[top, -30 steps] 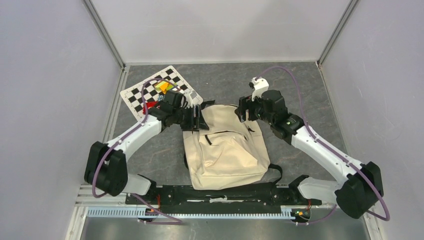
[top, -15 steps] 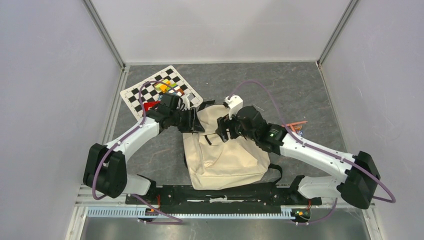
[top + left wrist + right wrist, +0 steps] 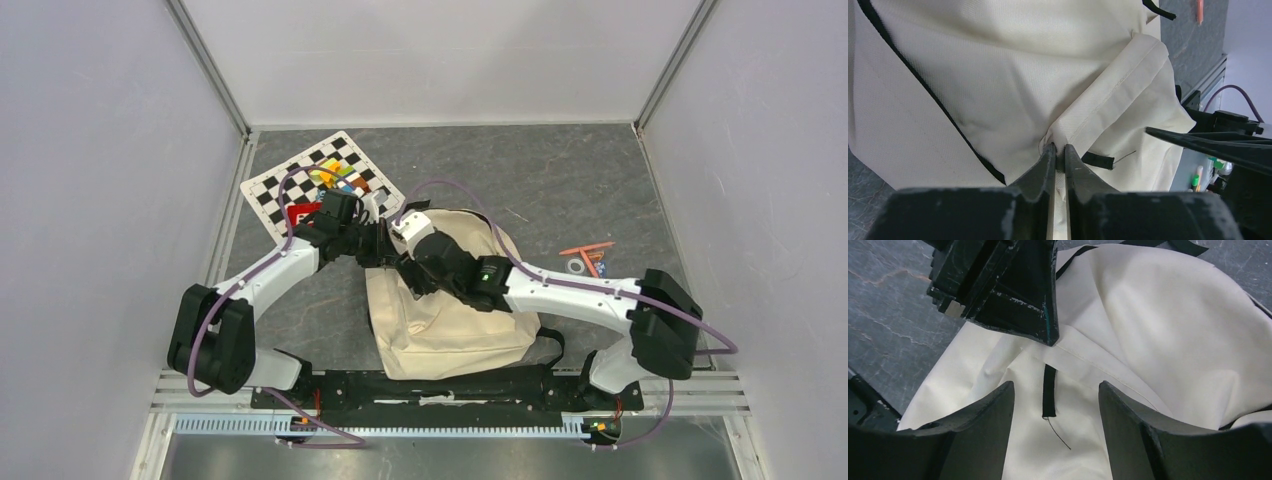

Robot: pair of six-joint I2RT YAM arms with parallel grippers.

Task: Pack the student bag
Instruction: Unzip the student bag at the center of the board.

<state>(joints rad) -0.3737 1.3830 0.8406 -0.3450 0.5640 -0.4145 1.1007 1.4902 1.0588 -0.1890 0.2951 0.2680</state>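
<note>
The cream student bag (image 3: 455, 325) lies flat on the dark table floor between the two arms, black straps at its edges. My left gripper (image 3: 385, 243) sits at the bag's upper left corner, shut on a fold of the cream canvas (image 3: 1083, 125); in the left wrist view its fingertips (image 3: 1059, 150) pinch the cloth. My right gripper (image 3: 405, 268) hovers open just beside it over the bag's top. In the right wrist view a short black zipper pull strap (image 3: 1049, 390) with a loose thread lies between its spread fingers (image 3: 993, 410), untouched.
A checkerboard mat (image 3: 320, 180) with a colourful item and a red object lies at the back left, partly behind the left arm. Orange pens and small rings (image 3: 585, 258) lie right of the bag. Grey walls close in the cell; a rail (image 3: 430, 385) runs along the front.
The left gripper closed onto the bag's canvas. The right arm swung left across the bag's top, from its right corner to beside the left gripper, narrowing slightly.
</note>
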